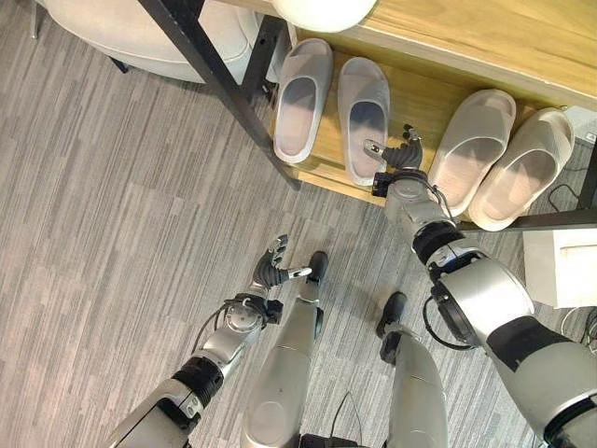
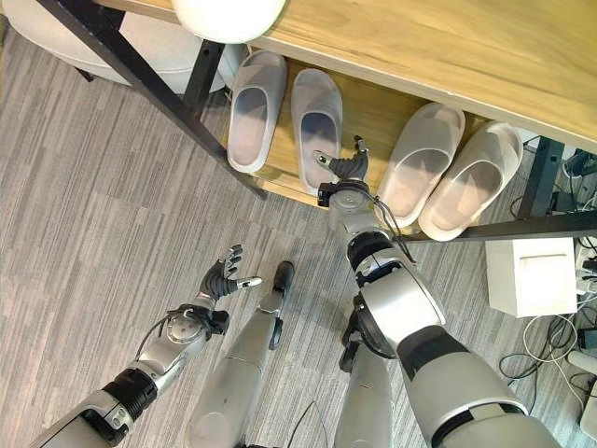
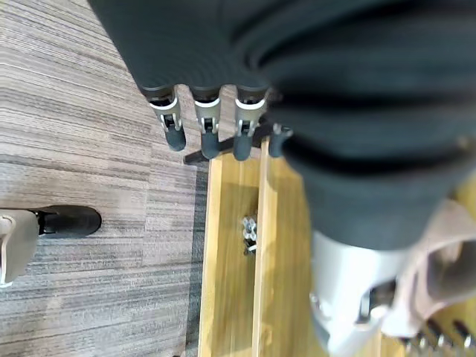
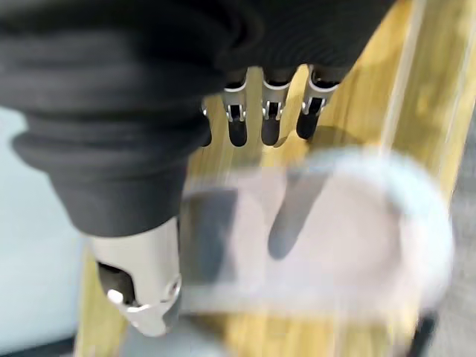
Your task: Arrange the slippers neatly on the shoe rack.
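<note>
Four slippers on shoe rack lower shelf: lilac pair left, beige pair right. R hand open, fingers relaxed, over inner lilac slipper heel. L hand open, above floor.

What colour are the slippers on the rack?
Pale grey-white slippers, on a light wooden rack; clearest in the left eye view.

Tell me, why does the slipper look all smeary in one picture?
In the right wrist view the slipper under the right hand is blurred, its edges soft, a finger shadow across it. In the left eye view the slippers look crisp.
</note>
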You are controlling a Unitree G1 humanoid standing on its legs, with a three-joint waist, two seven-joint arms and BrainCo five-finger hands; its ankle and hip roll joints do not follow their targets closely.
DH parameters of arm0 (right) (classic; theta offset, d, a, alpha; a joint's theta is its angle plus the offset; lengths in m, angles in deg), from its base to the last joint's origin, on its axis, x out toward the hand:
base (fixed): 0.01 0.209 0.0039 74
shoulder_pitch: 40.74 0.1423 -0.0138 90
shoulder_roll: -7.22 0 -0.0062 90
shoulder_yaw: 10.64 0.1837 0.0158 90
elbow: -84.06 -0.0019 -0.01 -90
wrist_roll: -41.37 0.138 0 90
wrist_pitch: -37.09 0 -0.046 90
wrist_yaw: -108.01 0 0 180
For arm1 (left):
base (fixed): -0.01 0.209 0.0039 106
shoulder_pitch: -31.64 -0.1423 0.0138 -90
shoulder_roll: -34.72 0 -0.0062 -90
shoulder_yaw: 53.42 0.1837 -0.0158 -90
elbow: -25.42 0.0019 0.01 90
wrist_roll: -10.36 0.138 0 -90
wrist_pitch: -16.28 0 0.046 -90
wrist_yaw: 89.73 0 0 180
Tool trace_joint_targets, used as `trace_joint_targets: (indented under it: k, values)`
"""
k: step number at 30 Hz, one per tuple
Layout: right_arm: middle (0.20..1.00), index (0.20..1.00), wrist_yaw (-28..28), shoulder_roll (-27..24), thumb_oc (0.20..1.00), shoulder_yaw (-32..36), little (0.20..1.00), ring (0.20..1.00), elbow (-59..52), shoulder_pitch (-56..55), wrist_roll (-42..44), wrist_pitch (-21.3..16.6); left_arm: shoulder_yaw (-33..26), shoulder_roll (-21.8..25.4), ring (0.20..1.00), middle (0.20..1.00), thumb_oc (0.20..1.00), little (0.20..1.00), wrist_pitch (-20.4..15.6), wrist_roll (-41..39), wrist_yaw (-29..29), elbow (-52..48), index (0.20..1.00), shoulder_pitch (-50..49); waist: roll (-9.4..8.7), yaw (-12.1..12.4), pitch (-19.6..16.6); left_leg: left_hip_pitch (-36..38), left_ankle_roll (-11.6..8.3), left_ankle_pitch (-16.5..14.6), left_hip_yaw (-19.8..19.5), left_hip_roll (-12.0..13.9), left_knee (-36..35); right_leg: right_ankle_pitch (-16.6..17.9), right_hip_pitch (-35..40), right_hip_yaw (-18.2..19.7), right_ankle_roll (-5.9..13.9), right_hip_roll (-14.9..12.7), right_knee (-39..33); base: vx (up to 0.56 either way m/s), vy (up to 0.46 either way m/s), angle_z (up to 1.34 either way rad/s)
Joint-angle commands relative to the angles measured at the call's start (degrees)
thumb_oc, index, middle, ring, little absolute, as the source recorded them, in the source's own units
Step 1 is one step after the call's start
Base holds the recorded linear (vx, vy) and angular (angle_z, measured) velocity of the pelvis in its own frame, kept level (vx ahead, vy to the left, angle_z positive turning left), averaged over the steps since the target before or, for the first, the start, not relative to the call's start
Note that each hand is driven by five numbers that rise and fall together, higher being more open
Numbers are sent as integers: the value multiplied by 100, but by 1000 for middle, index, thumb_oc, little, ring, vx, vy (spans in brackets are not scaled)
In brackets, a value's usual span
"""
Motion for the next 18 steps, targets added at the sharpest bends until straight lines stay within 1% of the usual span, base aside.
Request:
trace_joint_targets:
  k: [1,5,8,10,12,13,14,16,17,18]
  values:
    - [1000,1000,-278,147,1000,129,1000,1000,-422,62,365,-206,-100,37,1000,1000,1000,1000,-131,-38,-53,15,1000,162,-70,335,32,17,2,-762,-17,-12,512,-78,742,34,301,-187,-308,32,-34,17]
    - [1000,1000,-203,-22,1000,230,1000,1000,-628,375,598,-328,-59,29,1000,1000,1000,1000,-133,-116,-62,45,1000,199,-73,342,9,74,9,-775,-1,-3,513,-101,758,59,298,-203,-265,6,6,1]
    - [1000,1000,-159,-356,1000,112,1000,1000,-901,298,331,-300,-71,-10,1000,1000,1000,1000,-95,-79,-30,205,1000,189,-168,226,-14,221,-20,-747,84,68,425,-42,824,130,297,-148,-373,-5,4,-2]
    - [1000,1000,-173,-669,1000,14,1000,1000,-1255,-91,-80,-173,-159,16,1000,1000,1000,1000,-74,-55,19,190,1000,112,-245,92,-41,406,-41,-714,165,155,314,5,931,201,286,-96,-487,-25,-9,-15]
    - [1000,1000,-250,-741,1000,1,1000,1000,-1340,-308,-174,-121,-209,17,1000,1000,1000,1000,-42,-45,59,264,1000,67,-289,16,-70,508,-58,-695,208,202,247,25,985,247,284,-67,-548,-16,-14,-23]
    - [1000,1000,-249,-741,1000,0,1000,1000,-1342,-311,-174,-121,-209,16,1000,1000,1000,1000,-43,-45,59,264,1000,65,-289,17,-69,513,-58,-694,210,203,243,27,989,248,283,-67,-551,-25,-34,-43]
    - [1000,1000,-404,-872,1000,-35,1000,1000,-1304,-572,-383,-12,-253,37,1000,1000,1000,1000,-14,13,144,346,1000,11,-328,-76,-124,699,-82,-645,255,267,100,63,1092,297,274,-20,-670,-23,-48,-37]
    - [1000,1000,-534,-954,1000,-46,1000,1000,-1221,-826,-533,57,-291,39,1000,1000,1000,1000,10,66,231,434,1000,-16,-352,-140,-187,895,-107,-575,296,322,-72,106,1219,325,268,10,-831,-7,-63,-31]
    - [1000,1000,-638,-991,1000,-133,1000,1000,-1382,-1137,-756,97,-356,48,1000,1000,1000,1000,34,125,314,532,1000,-36,-374,-215,-273,1090,-127,-516,340,373,-227,149,1323,358,266,44,-946,5,-40,-27]
    - [1000,1000,-637,-992,1000,-133,1000,1000,-1385,-1139,-757,98,-355,47,1000,1000,1000,1000,34,125,314,532,1000,-35,-374,-221,-290,1079,-125,-482,334,370,-259,175,1311,351,266,43,-968,41,-66,-18]
